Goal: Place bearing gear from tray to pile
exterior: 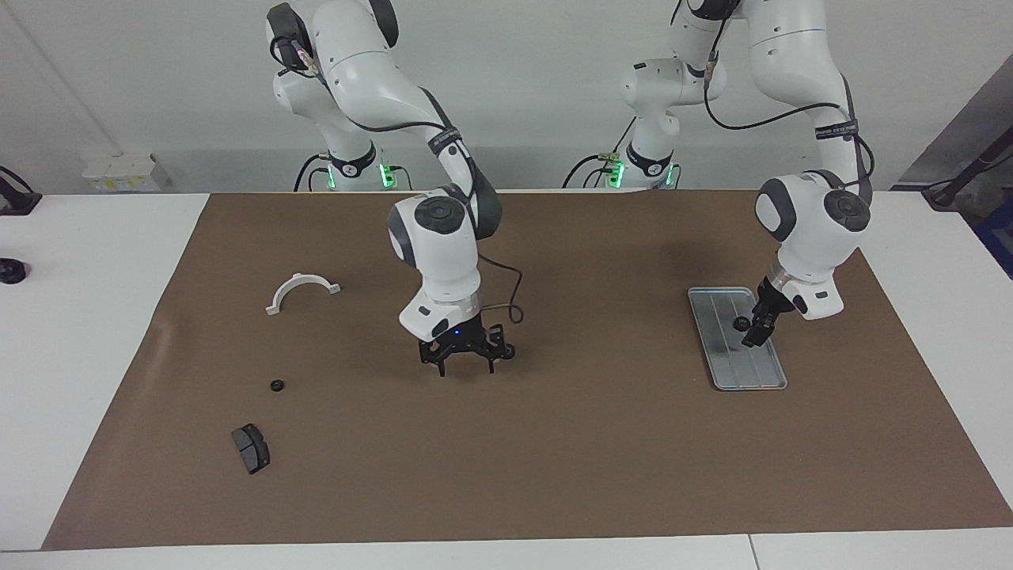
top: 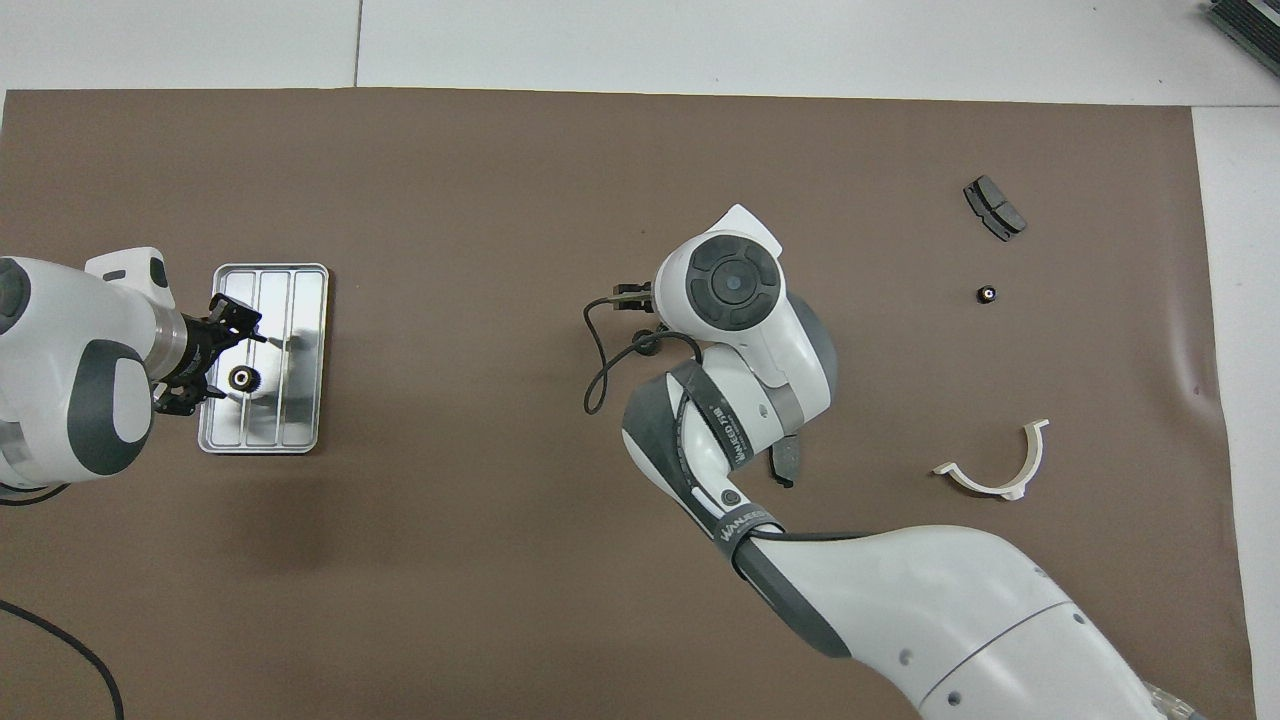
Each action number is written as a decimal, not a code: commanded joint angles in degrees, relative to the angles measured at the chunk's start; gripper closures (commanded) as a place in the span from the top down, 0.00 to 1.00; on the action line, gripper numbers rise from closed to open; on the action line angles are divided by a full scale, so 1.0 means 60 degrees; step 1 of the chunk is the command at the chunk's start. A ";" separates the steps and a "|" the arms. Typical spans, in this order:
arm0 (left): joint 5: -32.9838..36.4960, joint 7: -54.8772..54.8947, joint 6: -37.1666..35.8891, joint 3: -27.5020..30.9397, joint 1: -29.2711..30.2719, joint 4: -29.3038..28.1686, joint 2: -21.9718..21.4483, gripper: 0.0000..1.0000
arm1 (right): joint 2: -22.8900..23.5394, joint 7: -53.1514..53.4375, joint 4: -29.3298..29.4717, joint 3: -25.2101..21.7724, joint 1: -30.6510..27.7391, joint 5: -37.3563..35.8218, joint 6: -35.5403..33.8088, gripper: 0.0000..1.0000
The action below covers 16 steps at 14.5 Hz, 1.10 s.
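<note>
The silver ribbed tray (exterior: pixel 752 376) (top: pixel 300 290) lies toward the left arm's end of the table. One small black bearing gear (exterior: pixel 741 323) (top: pixel 242 377) sits on it. My left gripper (exterior: pixel 752 332) (top: pixel 220 360) is low over the tray, open, with the gear at its fingertips; I cannot tell whether they touch it. The pile is a single black gear (exterior: pixel 276 385) (top: pixel 987 294) on the mat toward the right arm's end. My right gripper (exterior: pixel 467 366) hangs open and empty over the middle of the mat, moving; in the overhead view its own wrist hides it.
A white half-ring bracket (exterior: pixel 301 291) (top: pixel 1000 465) lies nearer to the robots than the lone gear. A dark brake pad (exterior: pixel 251 448) (top: pixel 994 208) lies farther from them. A brown mat (exterior: pixel 601 459) covers the table.
</note>
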 commanded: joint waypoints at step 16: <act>0.0540 0.0477 -0.4173 -0.0420 -0.0251 0.3203 -0.0445 0.00 | 0.0193 0.0925 -0.0447 -0.0057 0.0664 -0.0101 -0.0153 0.20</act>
